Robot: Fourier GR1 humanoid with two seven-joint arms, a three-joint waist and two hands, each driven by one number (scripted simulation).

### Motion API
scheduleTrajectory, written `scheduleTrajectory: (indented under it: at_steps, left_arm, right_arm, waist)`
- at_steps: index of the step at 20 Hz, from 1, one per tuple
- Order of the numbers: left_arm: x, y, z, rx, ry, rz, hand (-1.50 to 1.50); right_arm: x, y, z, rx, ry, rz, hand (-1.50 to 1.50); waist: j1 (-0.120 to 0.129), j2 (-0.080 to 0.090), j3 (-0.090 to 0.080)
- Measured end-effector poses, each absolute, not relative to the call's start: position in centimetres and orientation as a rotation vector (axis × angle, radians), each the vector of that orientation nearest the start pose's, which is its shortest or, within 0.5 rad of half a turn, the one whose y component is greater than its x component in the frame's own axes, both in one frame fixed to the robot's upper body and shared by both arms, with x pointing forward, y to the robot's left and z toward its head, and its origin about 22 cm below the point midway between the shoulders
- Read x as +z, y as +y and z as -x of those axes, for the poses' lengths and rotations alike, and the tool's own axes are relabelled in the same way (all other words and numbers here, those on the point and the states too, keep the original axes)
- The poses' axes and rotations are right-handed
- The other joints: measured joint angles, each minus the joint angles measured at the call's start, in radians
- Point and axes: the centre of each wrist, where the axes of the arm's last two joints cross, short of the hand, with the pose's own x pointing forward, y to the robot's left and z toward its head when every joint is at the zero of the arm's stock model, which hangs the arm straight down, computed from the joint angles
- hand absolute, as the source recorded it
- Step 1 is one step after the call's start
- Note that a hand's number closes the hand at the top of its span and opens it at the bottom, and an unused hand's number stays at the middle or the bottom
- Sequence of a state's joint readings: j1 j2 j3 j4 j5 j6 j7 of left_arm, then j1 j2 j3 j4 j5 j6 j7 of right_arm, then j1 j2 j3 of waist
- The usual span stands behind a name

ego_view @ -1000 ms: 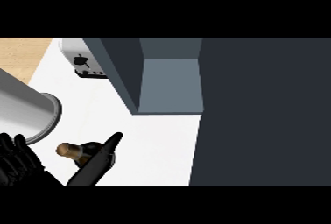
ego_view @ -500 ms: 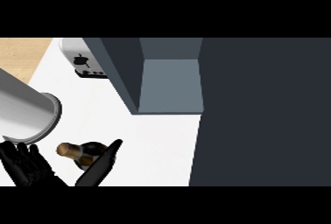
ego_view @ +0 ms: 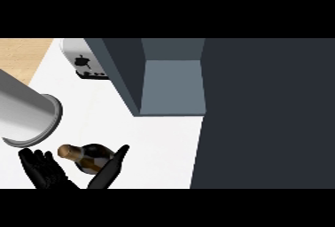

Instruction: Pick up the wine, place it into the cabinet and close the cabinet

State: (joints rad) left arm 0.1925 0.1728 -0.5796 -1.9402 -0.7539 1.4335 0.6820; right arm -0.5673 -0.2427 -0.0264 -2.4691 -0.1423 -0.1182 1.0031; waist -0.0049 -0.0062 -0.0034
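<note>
The left hand [ego_view: 49, 170] was open around the wine bottle [ego_view: 88, 156] near the counter's [ego_view: 163, 142] front edge, fingers not curled.

Setting: domestic kitchen. Evidence noted: a white counter [ego_view: 157, 142] with a strip of light wood surface [ego_view: 23, 55] at its far left; a silver toaster [ego_view: 85, 66] standing at the back; an open grey-blue cabinet [ego_view: 171, 88] above the worktop, its dark door [ego_view: 268, 111] filling the right side.
</note>
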Motion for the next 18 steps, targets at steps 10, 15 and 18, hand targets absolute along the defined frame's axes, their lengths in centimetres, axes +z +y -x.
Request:
scheduleTrajectory:
  at_steps: [10,15,18]
  left_arm:
    - [3.1,14.2,-16.0,0.741,-1.509,-0.776,-1.50]
    - [2.5,14.2,-16.0,0.748,-1.469,-0.778,-1.50]
    - [2.2,14.1,-16.0,0.751,-1.454,-0.784,-1.50]
  right_arm:
    - [28.8,-20.4,-16.2,0.248,-1.990,-0.124,-1.50]
    - [28.9,-20.3,-16.2,0.253,-1.991,-0.129,-1.50]
    - [29.0,-20.2,-16.2,0.257,-1.999,-0.131,-1.50]
  waist:
    - [0.005,-0.003,-0.003]
    - [0.006,-0.005,-0.004]
    - [0.006,-0.008,-0.005]
